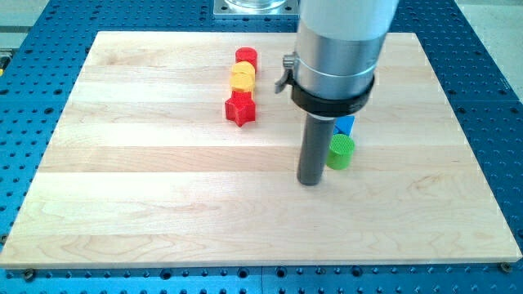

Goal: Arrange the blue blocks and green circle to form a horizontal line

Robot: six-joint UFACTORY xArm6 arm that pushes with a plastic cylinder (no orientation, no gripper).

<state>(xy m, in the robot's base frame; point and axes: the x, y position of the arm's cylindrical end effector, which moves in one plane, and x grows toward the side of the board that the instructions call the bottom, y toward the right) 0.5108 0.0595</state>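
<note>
My tip (310,181) rests on the board just left of and slightly below the green circle (341,153). The rod and arm body stand in front of the blue blocks. Most of the blue triangle (346,124) shows above the green circle. The blue cube is hidden behind the rod, and so is the green star.
A red cylinder (246,57), a yellow block (242,77) and a red star (240,108) stand in a short column at the view's upper middle. The wooden board (147,188) lies on a blue perforated table.
</note>
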